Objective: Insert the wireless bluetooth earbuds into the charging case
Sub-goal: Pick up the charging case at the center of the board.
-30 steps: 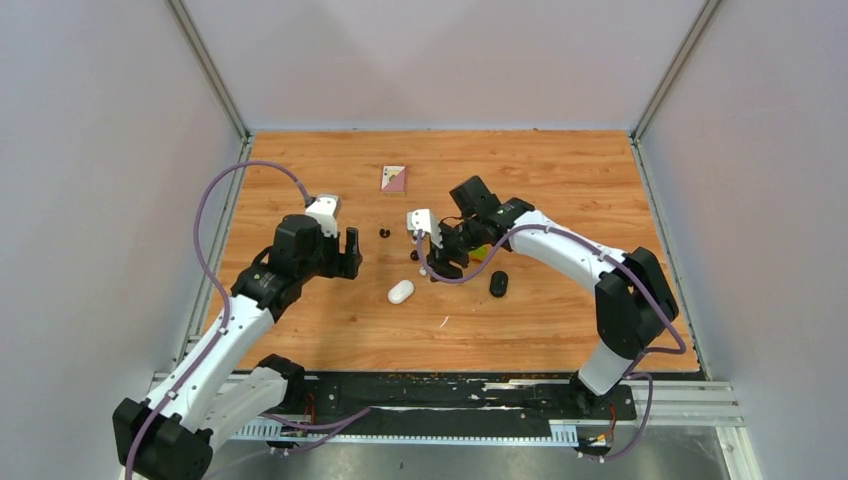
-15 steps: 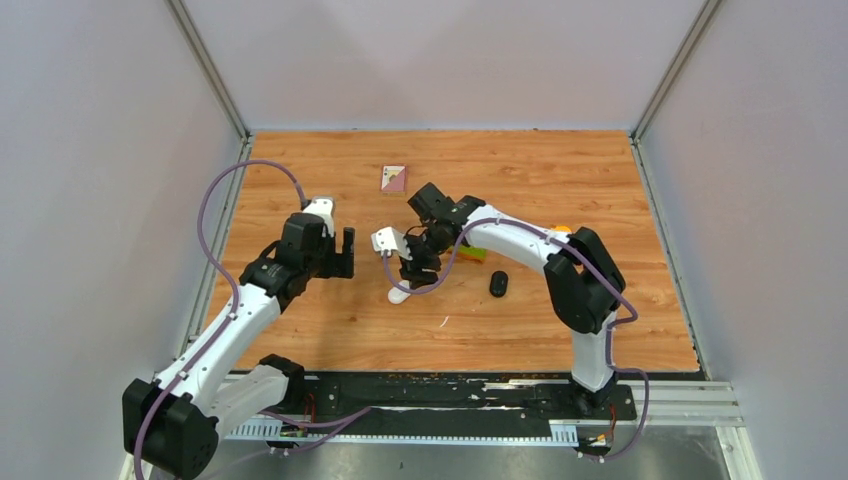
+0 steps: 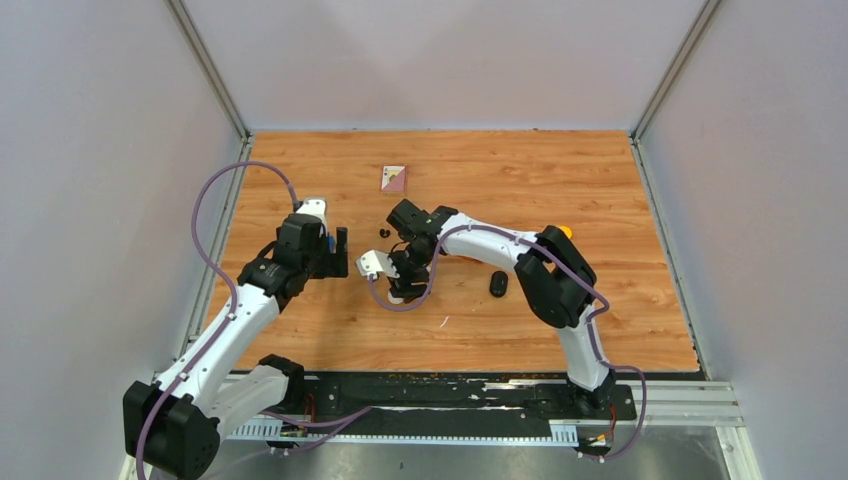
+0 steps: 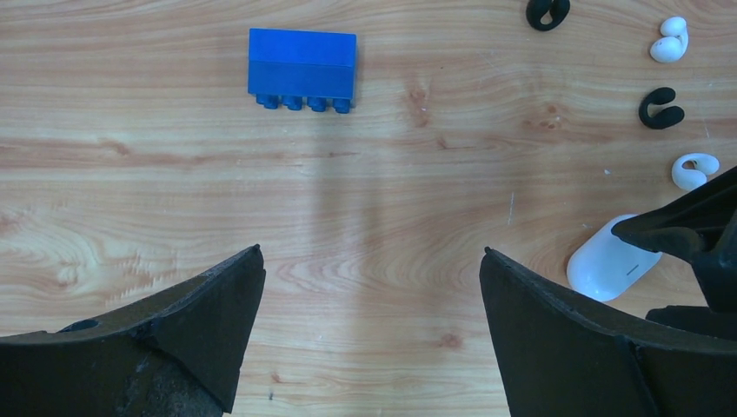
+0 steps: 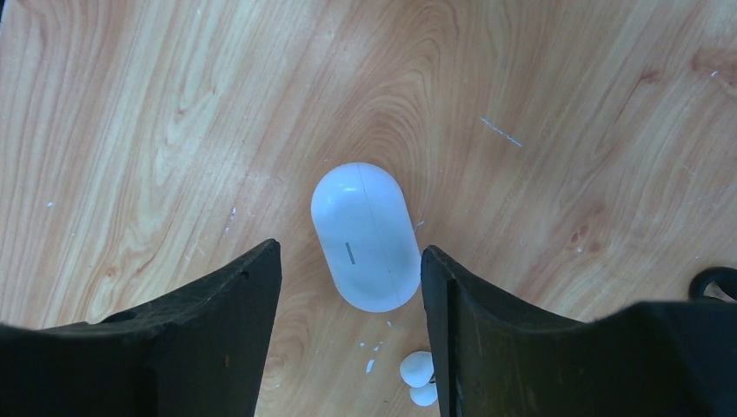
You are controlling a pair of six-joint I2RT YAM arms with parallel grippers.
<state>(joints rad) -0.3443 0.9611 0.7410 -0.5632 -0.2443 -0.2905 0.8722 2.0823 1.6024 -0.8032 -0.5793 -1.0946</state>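
The right hand (image 5: 349,249) hung open, one finger on each side of the closed white charging case (image 5: 363,234) lying on the counter (image 5: 174,104). The left hand (image 4: 371,254) gaped open too, holding nothing. Toward its 2 o'clock lay two black earbuds (image 4: 660,107) and two white earbuds (image 4: 693,169), all loose; a blue brick (image 4: 302,65) sat at 11 o'clock.
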